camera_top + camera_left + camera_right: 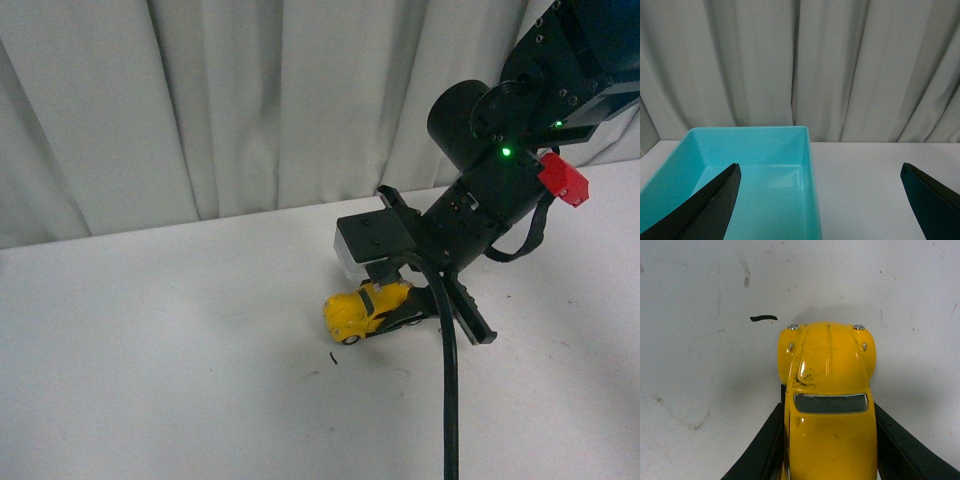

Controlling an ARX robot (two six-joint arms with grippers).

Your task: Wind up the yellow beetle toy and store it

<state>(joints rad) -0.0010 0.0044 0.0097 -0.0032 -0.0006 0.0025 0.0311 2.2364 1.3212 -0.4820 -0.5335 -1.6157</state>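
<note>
Gripping the small bright-yellow beetle toy car (362, 310) by its flanks, just right of centre frame, the right arm's black gripper (388, 306) is closed on it, wheels apparently on the white tabletop (150, 360). Winding likely needs steady downward pressure and a straight pull back. Bare table spreads lower left, and the pale curtain (200, 100) marks the far edge. The left gripper (822, 200) gapes wide, facing a turquoise plastic bin (808, 150).
</note>
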